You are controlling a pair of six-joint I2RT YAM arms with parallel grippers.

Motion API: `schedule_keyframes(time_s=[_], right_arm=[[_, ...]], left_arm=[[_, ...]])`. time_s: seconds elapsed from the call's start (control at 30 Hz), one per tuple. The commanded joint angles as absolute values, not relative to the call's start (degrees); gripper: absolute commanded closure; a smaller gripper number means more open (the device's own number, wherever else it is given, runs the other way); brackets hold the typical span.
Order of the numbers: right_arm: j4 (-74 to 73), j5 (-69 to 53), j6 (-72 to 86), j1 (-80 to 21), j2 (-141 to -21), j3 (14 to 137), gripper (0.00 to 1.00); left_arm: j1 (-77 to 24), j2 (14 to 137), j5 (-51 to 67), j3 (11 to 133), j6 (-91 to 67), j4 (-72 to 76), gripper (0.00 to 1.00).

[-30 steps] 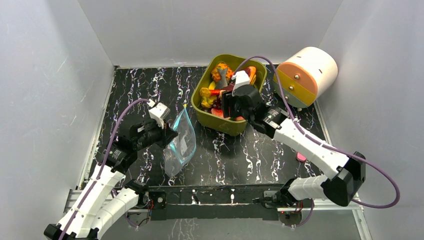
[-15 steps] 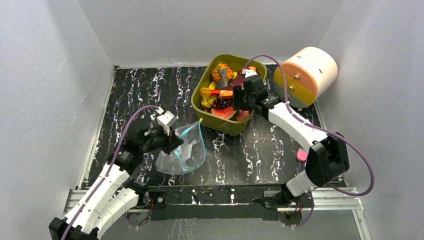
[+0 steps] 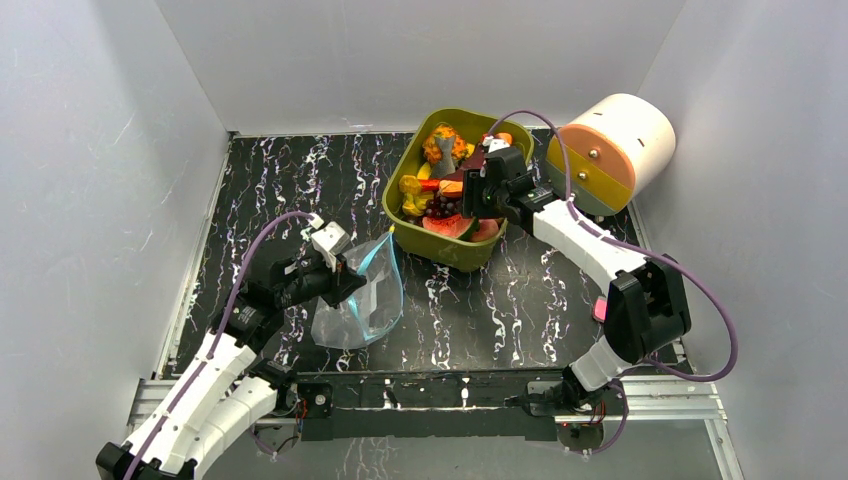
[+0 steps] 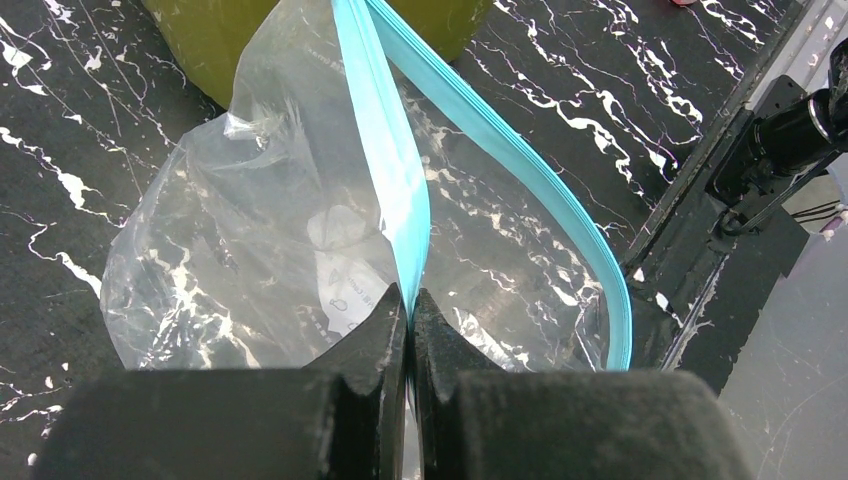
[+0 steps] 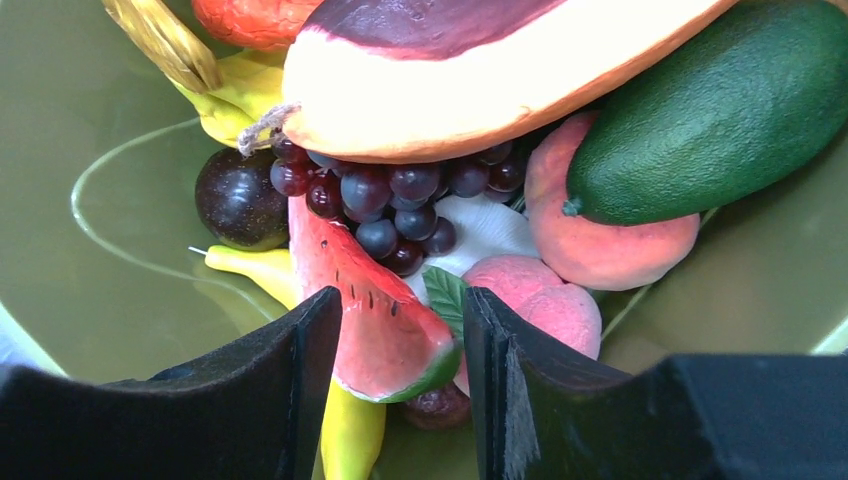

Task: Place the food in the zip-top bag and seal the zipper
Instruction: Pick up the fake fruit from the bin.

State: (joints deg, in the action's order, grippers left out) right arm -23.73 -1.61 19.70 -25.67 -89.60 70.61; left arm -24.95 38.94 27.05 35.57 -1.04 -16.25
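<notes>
My left fingers (image 4: pixel 385 340) are pressed together on one lip of the zipper (image 4: pixel 395 190). They hold the zip-top bag (image 3: pixel 365 300) gaping on the worktop (image 3: pixel 520 290), just beside the olive tub (image 3: pixel 455 255). My right fingers (image 5: pixel 300 350) straddle the watermelon wedge (image 5: pixel 375 335) in the tub, half spread; I cannot tell if they grip it yet. The tapered wedge may squirt free, or the grapes (image 5: pixel 400 205) touching it may drag along. The floppy mouth could also sag shut. A second ago the bag hung narrow and upright, and my right wrist sat higher above the tub.
</notes>
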Motion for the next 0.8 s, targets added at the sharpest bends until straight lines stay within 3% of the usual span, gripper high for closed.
schedule_keyframes(time_s=[0.0, 0.37, 0.43, 0.67, 0.77], right_arm=[[-19.86, -3.11, 21.05, -25.29, -88.53, 70.04, 0.55], [-19.41, -3.63, 21.65, -24.97, -88.67, 68.61, 0.59], [-19.42, -3.65, 21.62, -24.94, -88.81, 68.47, 0.64], [-18.46, -3.08, 21.21, -24.87, -86.14, 68.11, 0.99], [-18.51, -2.89, 21.22, -24.8, -83.9, 68.2, 1.0]], left_arm=[[-24.79, 38.32, 28.12, 36.54, -0.01, -14.99, 1.0], [-24.79, 38.24, 27.57, 36.5, 0.0, -15.47, 1.0], [-24.78, 38.47, 27.66, 36.61, 0.07, -15.55, 1.0], [-24.79, 38.32, 26.81, 36.71, -0.08, -15.65, 1.0], [-24.76, 38.56, 25.22, 36.86, -0.22, -16.02, 1.0]])
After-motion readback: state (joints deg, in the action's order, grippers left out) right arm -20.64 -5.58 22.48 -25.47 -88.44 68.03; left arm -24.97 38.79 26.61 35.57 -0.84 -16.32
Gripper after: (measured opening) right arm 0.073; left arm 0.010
